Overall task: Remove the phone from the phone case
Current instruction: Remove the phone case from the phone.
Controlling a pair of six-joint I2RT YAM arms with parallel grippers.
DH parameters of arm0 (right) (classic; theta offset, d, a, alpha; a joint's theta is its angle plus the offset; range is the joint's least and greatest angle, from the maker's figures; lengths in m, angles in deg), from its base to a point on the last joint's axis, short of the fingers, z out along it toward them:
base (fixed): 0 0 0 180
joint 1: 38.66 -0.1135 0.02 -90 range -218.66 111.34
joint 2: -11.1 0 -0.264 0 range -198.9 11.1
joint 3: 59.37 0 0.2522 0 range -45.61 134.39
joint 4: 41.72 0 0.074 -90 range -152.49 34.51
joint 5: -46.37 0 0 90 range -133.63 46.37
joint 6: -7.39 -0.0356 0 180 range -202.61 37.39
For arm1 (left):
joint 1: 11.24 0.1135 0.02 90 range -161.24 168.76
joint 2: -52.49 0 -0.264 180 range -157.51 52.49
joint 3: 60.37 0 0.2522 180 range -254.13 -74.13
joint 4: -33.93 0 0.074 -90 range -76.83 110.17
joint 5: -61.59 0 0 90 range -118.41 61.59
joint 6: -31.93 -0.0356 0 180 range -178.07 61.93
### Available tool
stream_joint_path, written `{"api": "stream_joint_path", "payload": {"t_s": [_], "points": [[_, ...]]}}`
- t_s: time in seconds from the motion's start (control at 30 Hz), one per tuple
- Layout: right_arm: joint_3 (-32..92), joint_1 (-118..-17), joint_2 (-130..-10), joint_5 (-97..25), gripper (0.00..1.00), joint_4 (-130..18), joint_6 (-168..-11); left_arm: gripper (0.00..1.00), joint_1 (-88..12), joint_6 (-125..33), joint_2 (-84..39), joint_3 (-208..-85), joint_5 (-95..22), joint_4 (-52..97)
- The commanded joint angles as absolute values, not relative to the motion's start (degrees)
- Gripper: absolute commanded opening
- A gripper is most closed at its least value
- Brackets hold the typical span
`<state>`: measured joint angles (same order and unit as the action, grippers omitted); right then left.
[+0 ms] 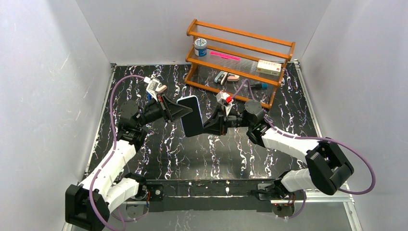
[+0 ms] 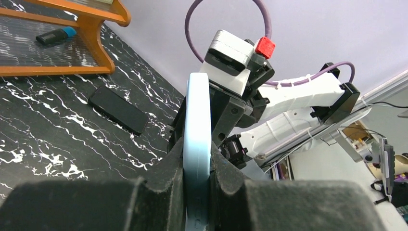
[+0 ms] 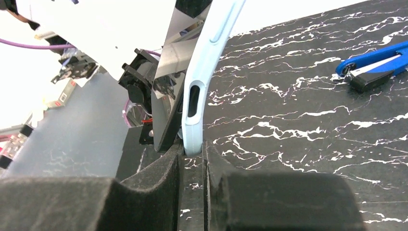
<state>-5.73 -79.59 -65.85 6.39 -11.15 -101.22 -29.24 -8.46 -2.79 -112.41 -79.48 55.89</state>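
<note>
The phone [image 1: 192, 118], dark screen up, sits in a light blue phone case [image 1: 186, 99] held in the air over the middle of the table. My left gripper [image 1: 174, 109] is shut on the case's left edge; in the left wrist view the case [image 2: 197, 125] stands edge-on between the jaws of that gripper [image 2: 197, 166]. My right gripper [image 1: 210, 126] pinches the case's lower right corner [image 3: 192, 139] at its tips [image 3: 193, 150]. In the right wrist view the glossy phone [image 3: 166, 106] stands slightly apart from the case at that corner.
A wooden rack [image 1: 240, 53] with a jar, a pink pen, a box and small items stands at the back. A flat black slab [image 2: 118, 109] lies on the marbled table below the grippers. A blue-handled tool [image 3: 370, 65] lies on the table.
</note>
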Motion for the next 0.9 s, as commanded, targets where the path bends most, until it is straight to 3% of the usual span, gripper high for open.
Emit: {"api": "stream_joint_path", "payload": {"t_s": [0.0, 0.13, 0.53, 0.73, 0.87], "points": [[-3.99, -78.28, -63.91, -1.19, 0.24, 7.32, -109.02, 0.00, -31.90, -2.62, -2.65, -109.95, -82.24, 56.68], [-4.13, -77.98, -64.56, -0.53, 0.30, 10.55, -114.00, 0.00, -31.90, -3.41, -4.08, -108.98, -78.42, 56.30], [-1.97, -77.60, -68.55, 0.35, 0.35, 13.81, -124.61, 0.00, -31.90, -1.44, -6.65, -108.75, -75.54, 58.03], [-0.10, -77.60, -72.87, 2.78, 0.34, 18.47, -131.15, 0.00, -32.10, 0.42, -11.94, -108.17, -74.16, 58.13], [-0.08, -77.60, -74.83, 3.02, 0.27, 20.47, -133.92, 0.00, -32.34, 0.28, -14.36, -108.21, -73.41, 57.95]]}}
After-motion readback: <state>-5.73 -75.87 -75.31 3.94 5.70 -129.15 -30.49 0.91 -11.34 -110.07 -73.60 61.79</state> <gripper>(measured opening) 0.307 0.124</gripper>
